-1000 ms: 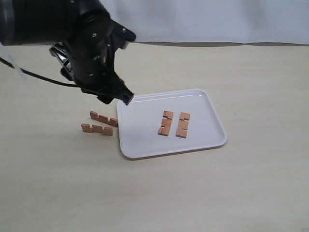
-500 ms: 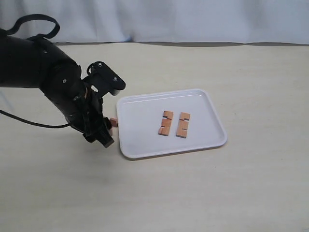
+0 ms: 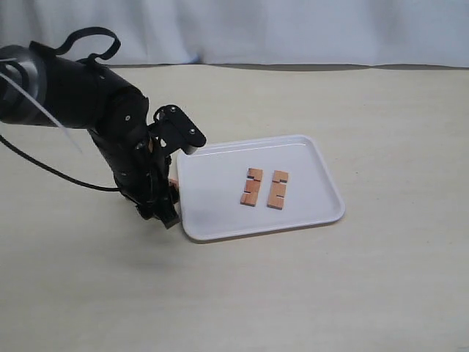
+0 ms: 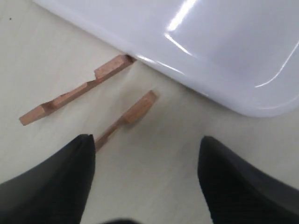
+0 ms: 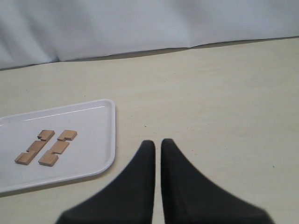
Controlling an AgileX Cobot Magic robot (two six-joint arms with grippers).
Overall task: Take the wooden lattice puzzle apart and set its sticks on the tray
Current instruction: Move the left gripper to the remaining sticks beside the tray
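Note:
The puzzle is apart into loose sticks. Two reddish-brown sticks (image 3: 252,186) (image 3: 277,189) lie side by side on the white tray (image 3: 220,213); the right wrist view shows them too (image 5: 35,147) (image 5: 58,147). Two more sticks (image 4: 77,90) (image 4: 128,116) lie on the table beside the tray's rim (image 4: 154,60). My left gripper (image 4: 145,144) is open low over the table just short of them, one finger (image 4: 70,172) next to the nearer stick's end. The left arm (image 3: 121,139) hides these sticks in the exterior view. My right gripper (image 5: 158,143) is shut on nothing, off to the tray's side (image 5: 105,154).
A pale beige tabletop (image 3: 366,293) surrounds the tray. A white cloth backdrop (image 3: 293,29) runs along the far edge. A black cable (image 3: 51,169) trails from the left arm over the table.
The left arm swung down from above the tray's corner to the table left of the tray, now covering the two loose sticks in the exterior view.

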